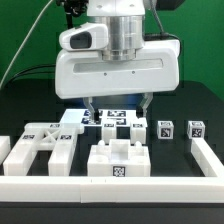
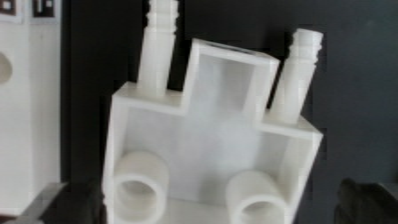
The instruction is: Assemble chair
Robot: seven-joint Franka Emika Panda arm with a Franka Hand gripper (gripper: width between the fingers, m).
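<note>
My gripper (image 1: 119, 108) hangs low over the middle of the table, jaws open, above a white chair part (image 1: 115, 119) that carries black-and-white tags. In the wrist view this part (image 2: 214, 120) is a chunky block with two ribbed pegs at its far end and two round holes at its near end. My gripper (image 2: 217, 210) has its dark fingertips (image 2: 71, 205) on either side of the block's near end; I cannot tell whether the one at the wrist view's left touches it. A slotted cross-shaped frame (image 1: 45, 145) lies at the exterior view's left. A tagged block (image 1: 118, 160) lies in front.
Two small tagged cubes (image 1: 165, 130) (image 1: 196, 128) stand at the exterior view's right. Long white border bars run along the front (image 1: 110, 190) and the right side (image 1: 210, 160). A flat white piece (image 2: 22, 90) lies beside the part under my gripper in the wrist view.
</note>
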